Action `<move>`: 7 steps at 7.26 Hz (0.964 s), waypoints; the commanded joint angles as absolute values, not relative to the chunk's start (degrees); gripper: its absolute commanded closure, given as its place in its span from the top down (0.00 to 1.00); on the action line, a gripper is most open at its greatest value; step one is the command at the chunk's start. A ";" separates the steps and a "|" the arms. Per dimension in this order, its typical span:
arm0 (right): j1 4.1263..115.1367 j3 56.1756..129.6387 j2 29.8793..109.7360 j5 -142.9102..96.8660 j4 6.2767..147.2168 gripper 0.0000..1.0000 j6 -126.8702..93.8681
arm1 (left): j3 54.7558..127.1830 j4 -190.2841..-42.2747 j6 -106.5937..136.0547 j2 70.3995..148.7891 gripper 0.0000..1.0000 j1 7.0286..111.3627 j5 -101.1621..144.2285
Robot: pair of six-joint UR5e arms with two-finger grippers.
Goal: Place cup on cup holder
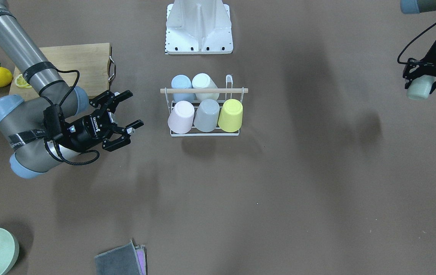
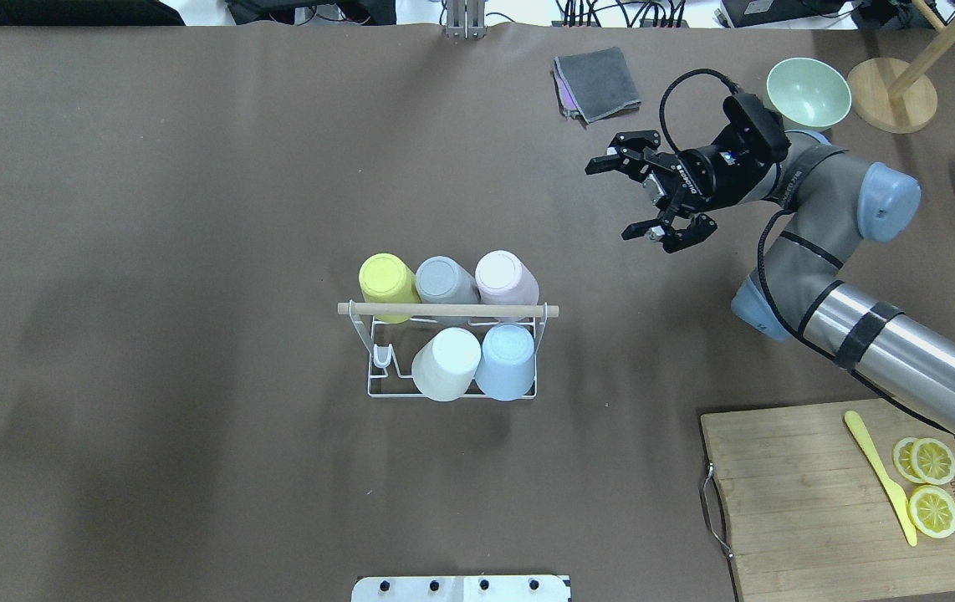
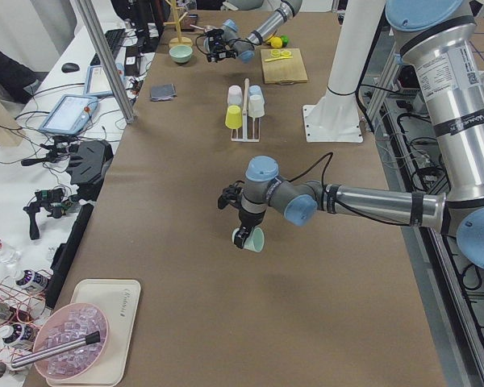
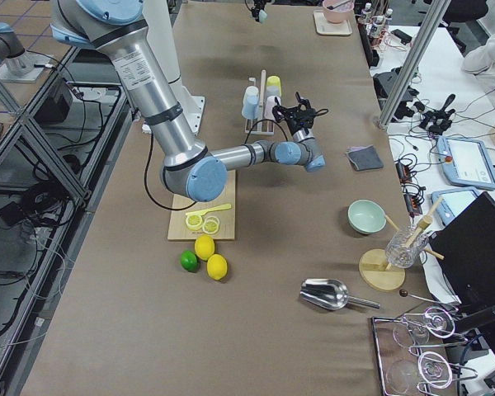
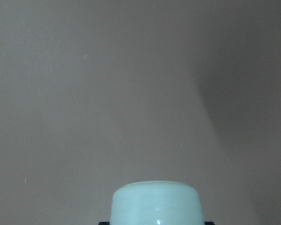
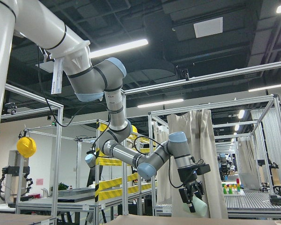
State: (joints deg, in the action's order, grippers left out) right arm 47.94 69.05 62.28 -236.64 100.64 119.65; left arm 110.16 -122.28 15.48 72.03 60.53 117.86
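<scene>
While the left tool (image 1: 421,81) is clamped on the pale mint plastic cup (image 1: 417,91) above the desk's (image 2: 151,209) left end, well apart from the wooden-handled white wire cup holder (image 2: 444,310), the step looks like carrying. Next it must cross to the one bare prong (image 2: 383,355) and settle mouth-down. Its long axis slants downward out of the tool. The right tool (image 2: 653,196) hangs spread, empty.

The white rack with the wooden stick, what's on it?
Five bottoms-up cups on the rack: yellow cup, grey cup, pink cup in one row; white cup, blue cup in the other. One prong beside the white cup is bare. Prongs under the cups are hidden.
</scene>
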 commanded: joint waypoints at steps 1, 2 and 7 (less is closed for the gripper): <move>47.47 71.88 69.66 -238.97 95.91 0.94 106.51 | 109.77 -127.26 18.18 81.25 0.00 60.47 121.72; 48.42 72.33 71.87 -239.06 95.89 0.94 101.82 | 111.25 -127.27 26.11 85.82 0.00 60.38 126.95; 55.19 72.07 75.84 -238.45 96.15 0.94 72.84 | 112.33 -149.97 46.90 91.05 0.00 52.67 119.84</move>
State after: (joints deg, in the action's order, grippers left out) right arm 54.05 72.28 74.58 -238.82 95.98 81.28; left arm 112.36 -142.99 42.64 90.81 54.81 124.11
